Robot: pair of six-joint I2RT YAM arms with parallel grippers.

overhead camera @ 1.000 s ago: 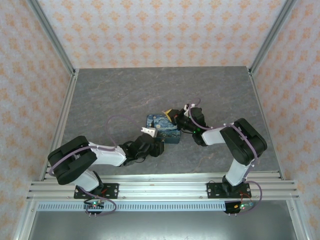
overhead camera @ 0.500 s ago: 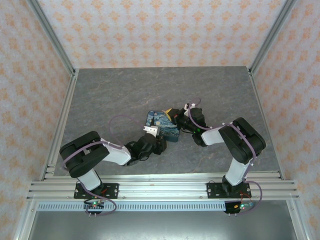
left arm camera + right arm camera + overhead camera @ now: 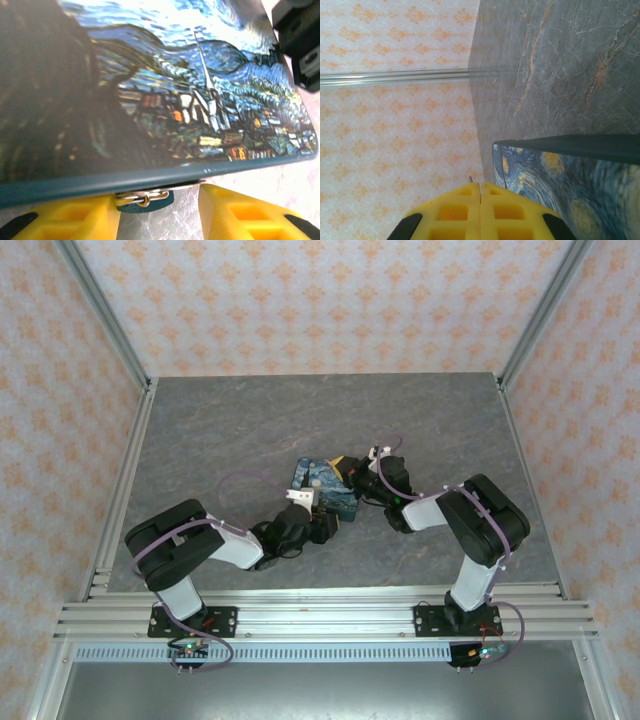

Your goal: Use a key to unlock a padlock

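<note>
Silver slotted aluminium rails (image 3: 320, 612) along the near edge of the grey stone-look counter (image 3: 220, 430), with both arm bases bolted there. Black-and-white left arm (image 3: 190, 550) reaching in low from the near-left, black-and-white right arm (image 3: 480, 530) from the near-right, both bent toward the middle of the counter.

Closest to the rails, the left tool (image 3: 330, 522), right up against the near edge of the chunky square tin box with a swirling blue-and-yellow starry-night print on top and dark teal sides. From the left wrist, left tool (image 3: 159, 210) spread apart: two yellow ribbed fingers (image 3: 245, 215) at the bottom, a wide gap between them. In that gap, a tiny metal wire clasp with a dark teal tab, poking out from under the box's teal edge; touching or just beside the finger at the picture's left, clear of the other. Above it, the painted box (image 3: 165, 90) face, close and tilted.

Box lying flat, about mid-counter, well apart from every edge.

Just beyond, the right tool (image 3: 345, 468) at the box's far-right corner. From the right wrist, right tool (image 3: 480, 186) pressed together, yellow fingertips meeting along a thin seam, just beside the box (image 3: 570, 200) corner.

Farther on, bare counter up to the far edge, then orange-patterned wallpaper (image 3: 320, 300).
</note>
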